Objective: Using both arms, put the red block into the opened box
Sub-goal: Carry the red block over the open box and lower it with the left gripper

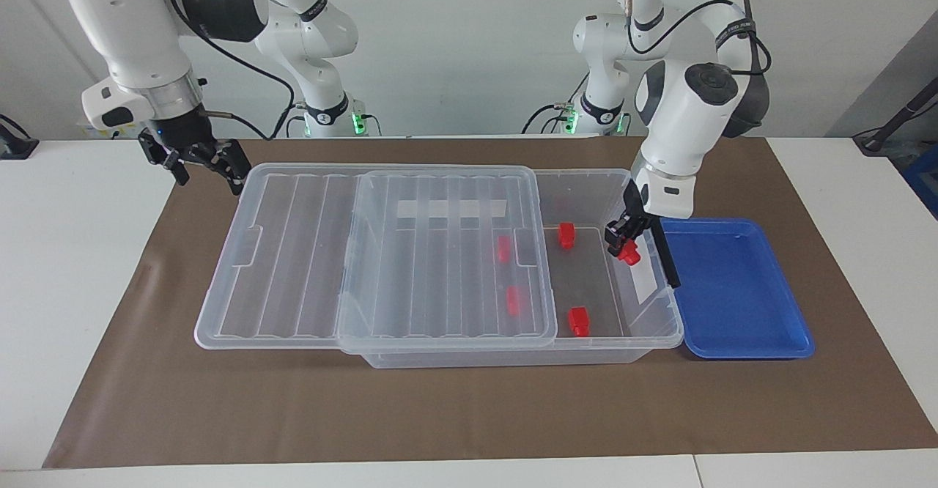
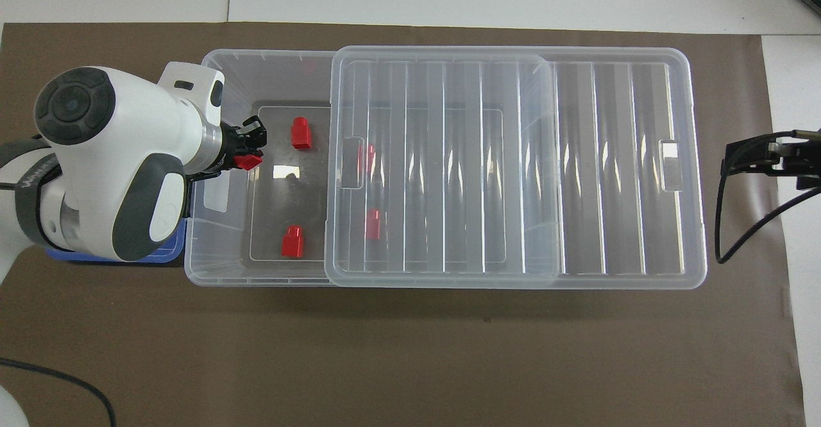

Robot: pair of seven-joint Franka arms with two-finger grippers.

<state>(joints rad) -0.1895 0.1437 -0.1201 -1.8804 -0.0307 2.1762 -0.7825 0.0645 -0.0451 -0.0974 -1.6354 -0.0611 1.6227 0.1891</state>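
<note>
No legible text, label, brand or number on anything in either view.

Clear glossy plastic box (image 1: pixel 645 202); matt brown mat (image 1: pixel 440 407).

Blue tray (image 2: pixel 160 257) almost wholly covered in the overhead view by the left arm's white wrist housing, only a strip of rim showing. Box's black end handle (image 1: pixel 663 253) partly masked in the facing view by the left gripper (image 1: pixel 621 242). Two red blocks under the lid (image 1: pixel 440 253), one (image 1: pixel 503 249) nearer the robots and one (image 1: pixel 514 300) farther, seen only as blurred shapes through the ribbed plastic. Right arm cut off by the overhead view's edge, just the right gripper (image 2: pixel 770 158) and a loop of black cable (image 2: pixel 737 222) inside it. Upper links of both arms cropped at the top of the facing view
</note>
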